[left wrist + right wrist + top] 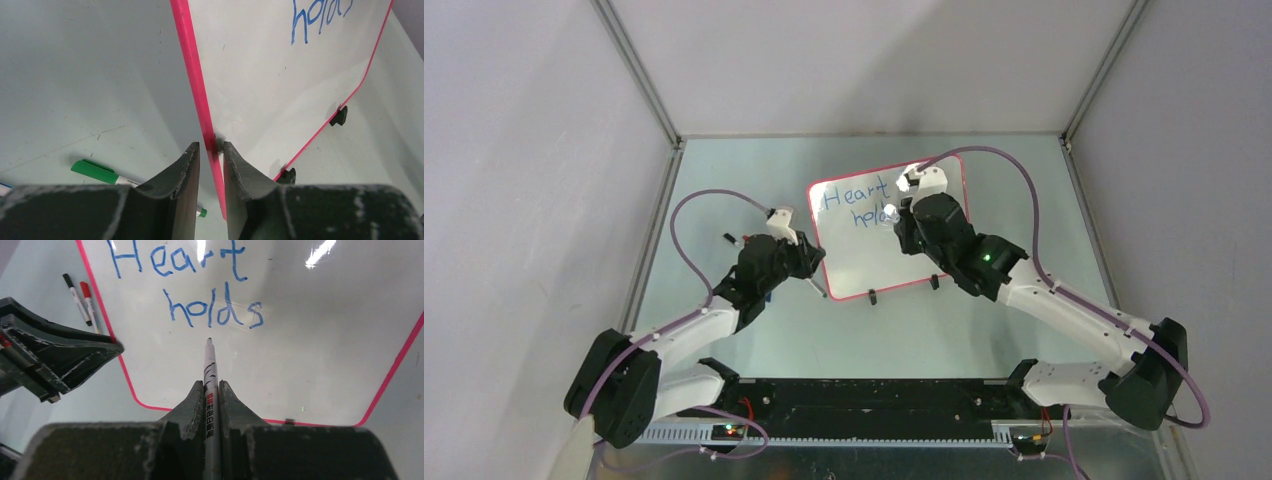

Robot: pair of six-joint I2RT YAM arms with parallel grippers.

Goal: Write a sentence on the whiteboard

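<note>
While left fingers (182, 175) pinch whiteboard (260, 75), green marker (95, 171) beside

The board (861, 262) is white and shiny, with a thin red frame and two small black feet (872, 296); it rests on the table (724, 340), turned a bit askew; blue words (212, 310) run across its top part: "Heart", then "holds" under it.

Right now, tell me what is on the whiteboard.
On the whiteboard, blue writing reads "Heart" above "holds". The right hand holds a marker, tip just below "holds". From above, that arm covers the board's right side; whether the tip touches cannot be told.
</note>
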